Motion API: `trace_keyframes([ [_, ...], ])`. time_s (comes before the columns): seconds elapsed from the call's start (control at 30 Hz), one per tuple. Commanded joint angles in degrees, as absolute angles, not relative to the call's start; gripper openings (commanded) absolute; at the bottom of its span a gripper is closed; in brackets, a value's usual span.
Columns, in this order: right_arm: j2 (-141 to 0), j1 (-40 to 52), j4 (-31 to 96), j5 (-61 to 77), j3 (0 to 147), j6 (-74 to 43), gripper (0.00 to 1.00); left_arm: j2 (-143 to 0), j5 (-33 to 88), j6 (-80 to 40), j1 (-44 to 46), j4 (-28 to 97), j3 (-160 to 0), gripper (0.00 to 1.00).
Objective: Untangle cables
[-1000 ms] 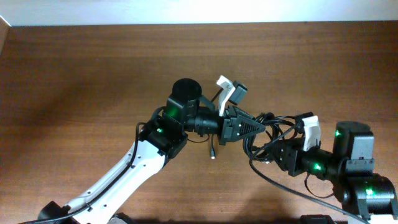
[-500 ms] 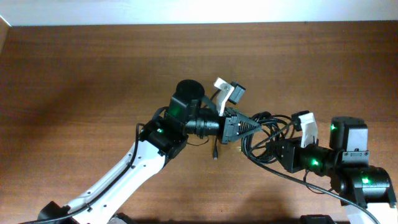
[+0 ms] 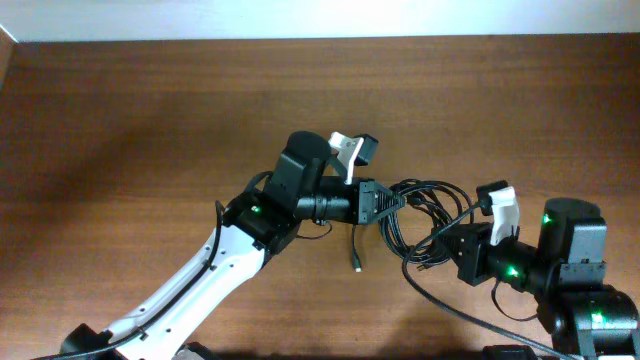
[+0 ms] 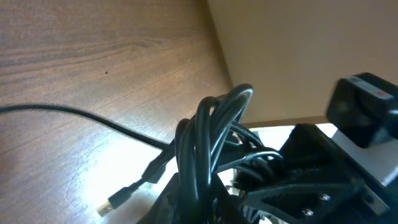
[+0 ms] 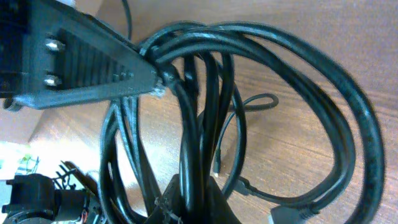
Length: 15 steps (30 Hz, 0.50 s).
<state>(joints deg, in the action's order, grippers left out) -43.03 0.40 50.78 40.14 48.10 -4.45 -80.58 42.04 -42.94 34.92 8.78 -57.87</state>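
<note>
The cables are a bundle of thin black loops stretched between my two grippers above the wooden table. My left gripper is shut on the bundle's left side; in the left wrist view the loops rise from between its fingers. My right gripper is shut on the lower right strands; in the right wrist view the cables run up out of its jaws. A loose strand ends in a small plug, which also shows in the left wrist view as a plug hanging above the table.
The table's far edge meets a white wall at the top. A thicker black wire trails from the right arm across the table's near right. The left arm's white link crosses the near left.
The right gripper has closed on the bundle. The left gripper has drawn back to the left, spreading the loops between the two grippers. The hanging plug has shifted right and nearer.
</note>
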Motion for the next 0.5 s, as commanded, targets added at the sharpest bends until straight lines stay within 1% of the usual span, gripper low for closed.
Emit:
trace_keyframes([
  [0.0,-40.73,0.36,50.15,43.35,48.77,-3.20,0.05,-80.29,36.86,-45.87,34.33,9.10,-58.17,0.00],
  [0.1,-40.73,0.36,50.17,43.35,48.77,-3.20,0.05,-80.29,35.94,-49.34,34.33,9.08,-58.17,0.00],
  [0.23,-40.73,0.36,50.17,43.33,48.77,-3.20,0.05,-80.29,36.25,-50.48,33.85,7.66,-58.17,0.00],
  [0.47,-40.73,0.36,49.56,43.29,48.77,-3.20,0.05,-80.29,39.83,-51.40,28.05,6.98,-58.17,0.00],
])
